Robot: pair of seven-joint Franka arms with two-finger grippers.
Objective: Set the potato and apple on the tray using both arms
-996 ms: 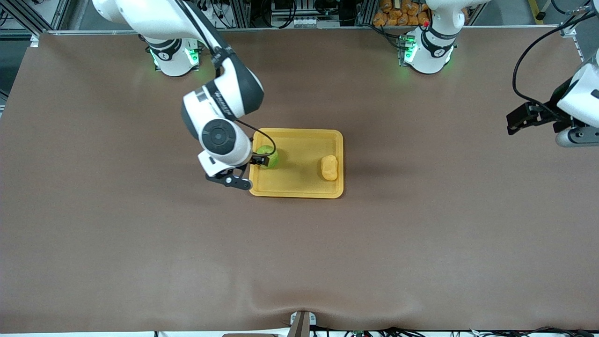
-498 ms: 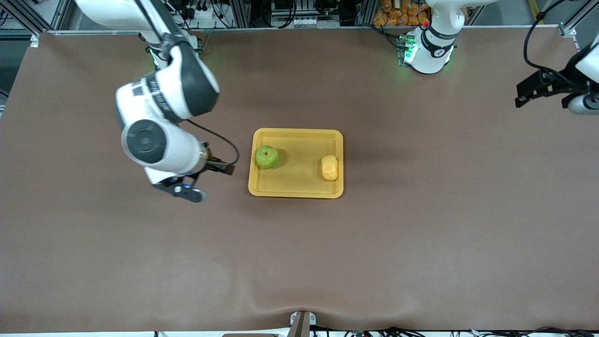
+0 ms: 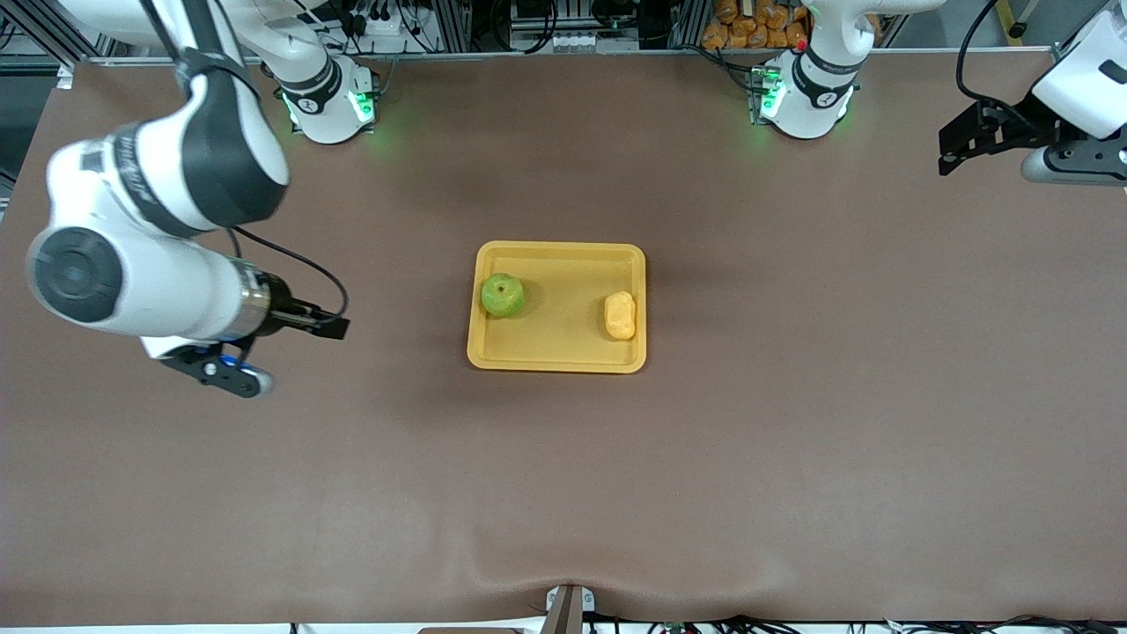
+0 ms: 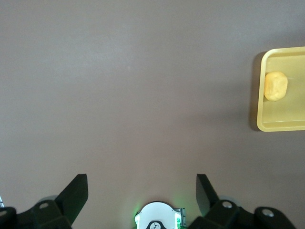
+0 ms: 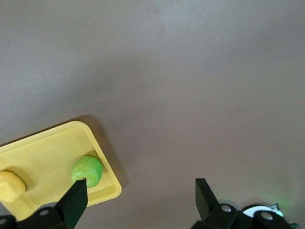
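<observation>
The yellow-orange tray lies mid-table. The green apple sits in it at the right arm's end, and the yellow potato sits in it at the left arm's end. My right gripper is open and empty, over bare table off the tray's right-arm end. My left gripper is open and empty, over the table's left-arm end. The right wrist view shows the right gripper, the apple, the potato and the tray. The left wrist view shows the left gripper, the potato and the tray.
The arm bases with green lights stand along the table's edge farthest from the front camera. The brown table cover has a wrinkle near the front edge. Orange items lie off the table by the left arm's base.
My right gripper let go of the apple in the tray and drew away toward the right arm's end. My left gripper moved a little toward the bases' edge.
</observation>
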